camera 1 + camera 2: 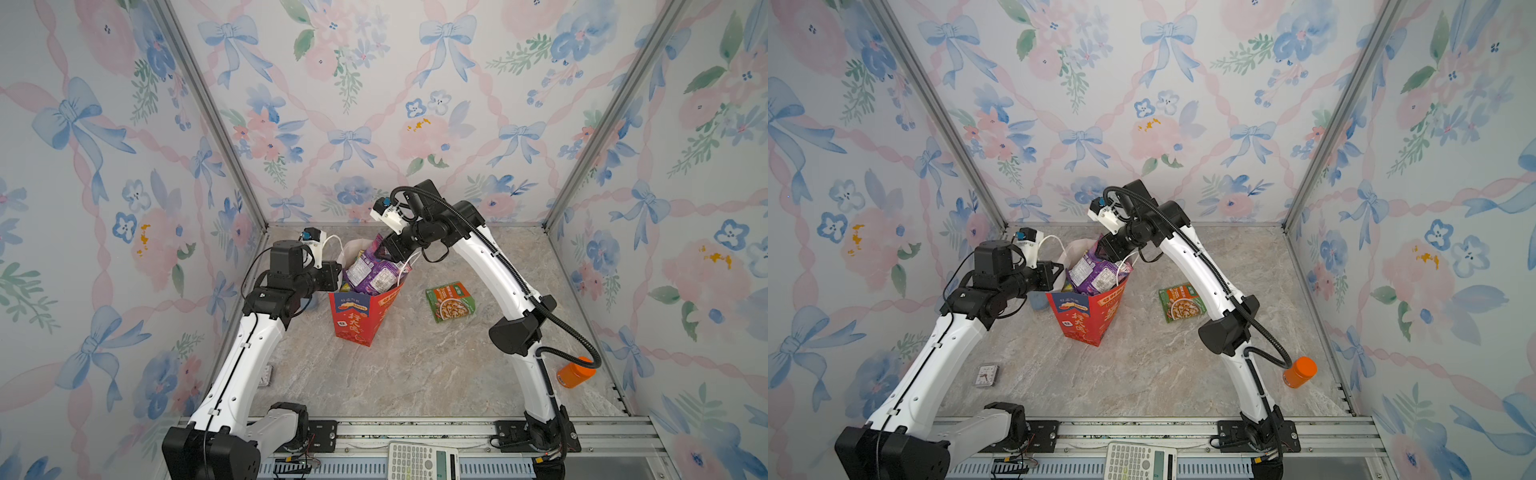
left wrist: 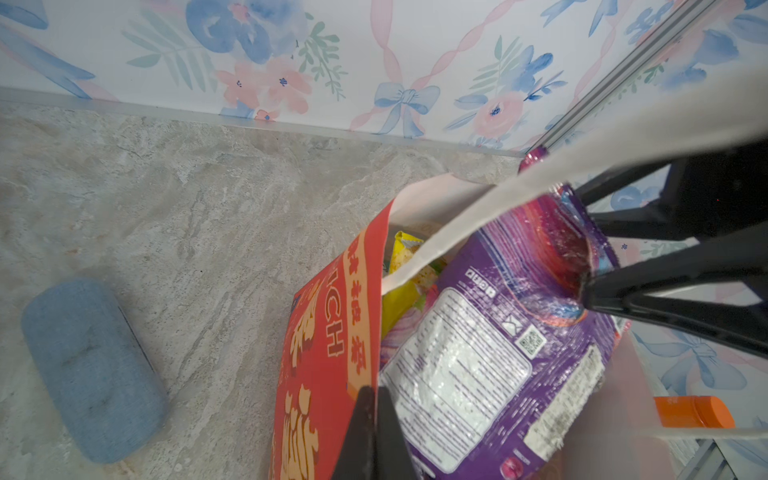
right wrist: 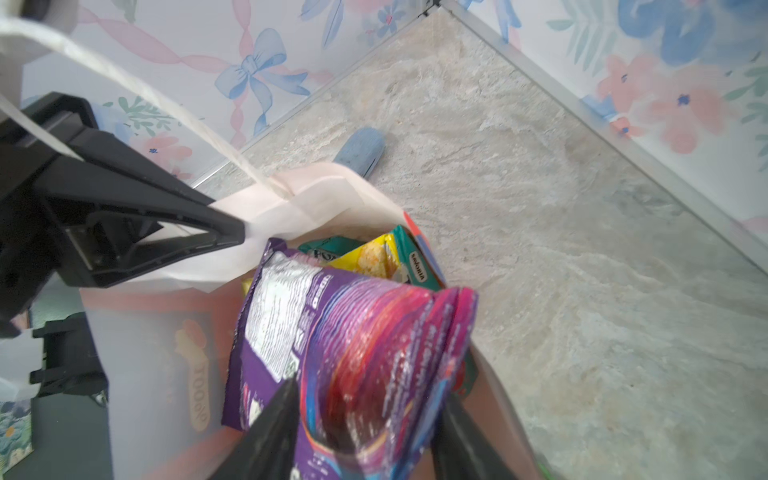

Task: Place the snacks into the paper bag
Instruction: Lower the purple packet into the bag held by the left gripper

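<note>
The red paper bag (image 1: 353, 320) (image 1: 1084, 320) stands upright in mid-table. My left gripper (image 1: 337, 277) (image 2: 374, 399) is shut on the bag's red side wall (image 2: 328, 332) at the rim. A purple snack packet (image 1: 370, 270) (image 2: 478, 353) (image 3: 353, 332) sticks halfway out of the bag's mouth. My right gripper (image 1: 384, 249) (image 3: 365, 419) is open, its fingers apart on either side of the packet's top end. Yellow (image 3: 370, 253) and teal (image 3: 328, 247) packets lie deeper in the bag. A green-and-orange packet (image 1: 450, 302) (image 1: 1182, 302) lies flat on the table to the right.
A blue fabric case (image 2: 93, 370) (image 3: 359, 149) lies left of the bag. An orange bottle (image 1: 575, 372) lies by the right wall. A white calculator (image 1: 422, 461) rests on the front rail. A small clock (image 1: 987, 375) sits near the left arm.
</note>
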Robot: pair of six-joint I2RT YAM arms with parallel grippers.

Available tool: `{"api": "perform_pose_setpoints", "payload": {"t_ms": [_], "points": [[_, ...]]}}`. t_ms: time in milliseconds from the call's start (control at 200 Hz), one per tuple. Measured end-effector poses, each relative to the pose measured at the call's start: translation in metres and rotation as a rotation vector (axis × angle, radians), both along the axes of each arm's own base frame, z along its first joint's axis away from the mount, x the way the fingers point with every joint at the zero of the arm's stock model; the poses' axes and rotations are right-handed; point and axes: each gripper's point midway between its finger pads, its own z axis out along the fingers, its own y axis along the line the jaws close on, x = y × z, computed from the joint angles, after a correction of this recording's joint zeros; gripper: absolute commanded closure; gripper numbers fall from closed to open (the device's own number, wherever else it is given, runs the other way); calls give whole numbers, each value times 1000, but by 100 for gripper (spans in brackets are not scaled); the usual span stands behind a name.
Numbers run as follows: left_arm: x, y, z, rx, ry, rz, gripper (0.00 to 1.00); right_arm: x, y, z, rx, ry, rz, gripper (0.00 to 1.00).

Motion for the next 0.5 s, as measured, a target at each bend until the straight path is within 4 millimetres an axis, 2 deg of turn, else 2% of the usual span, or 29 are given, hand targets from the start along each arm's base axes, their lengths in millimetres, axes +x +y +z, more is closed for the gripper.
{"api": "perform_pose_setpoints", "payload": {"t_ms": [195, 380, 500], "points": [[0, 0, 0, 0, 0, 0, 100, 15, -5, 33, 57, -90, -130, 40], [0, 0, 0, 0, 0, 0, 100, 3, -21, 79, 78, -196, -246, 41], [0, 0, 0, 0, 0, 0, 100, -5, -24, 87, 55, -232, -304, 42]]}}
